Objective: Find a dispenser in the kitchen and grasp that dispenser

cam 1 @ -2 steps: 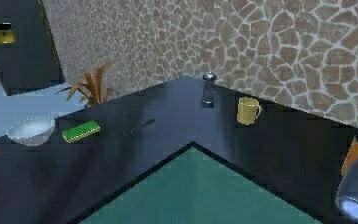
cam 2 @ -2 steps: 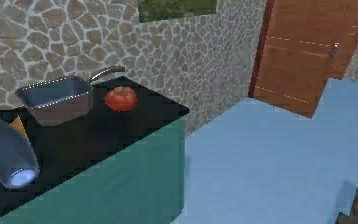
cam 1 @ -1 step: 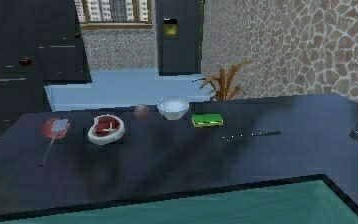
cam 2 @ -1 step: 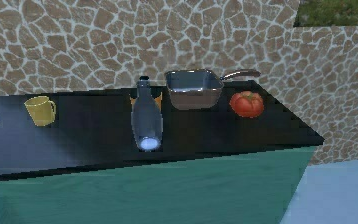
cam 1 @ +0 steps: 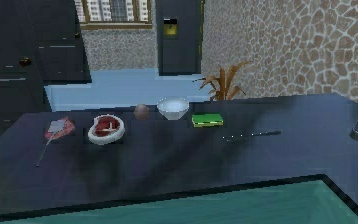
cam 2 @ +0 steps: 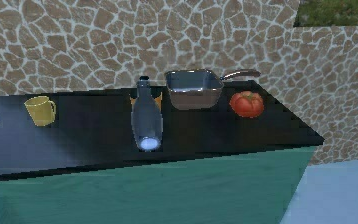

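**Bottle-shaped dispenser stands on the counter; pincer's state unknown**

In the arm side view, the dark counter point(cam 2: 77, 140) runs the width of the picture, with a teal front below and a stone wall point(cam 2: 87, 40) behind. On it, from largest to smallest: a metal pan point(cam 2: 194, 90) toward the back with its handle pointing to the view's right. Then a tall grey-blue bottle shape with a narrow dark neck, which I take to be the dispenser point(cam 2: 147, 118). Then a red tomato point(cam 2: 247, 104) and a yellow mug point(cam 2: 41, 110).

The dispenser appears upright near the counter's front edge. It stands between mug and pan, close to the pan and well apart from the mug.

It looks rigid, smooth-sided and probably slippery. Being tall on a small base, it would likely tip at a sideways nudge. The best hold is probably across the wide body at mid-height, below the neck, approached level rather than from above.

I cannot tell the arm's pose or the pincer's state.

The forward view adds a white bowl point(cam 1: 173, 107) and a green sponge point(cam 1: 207, 120).
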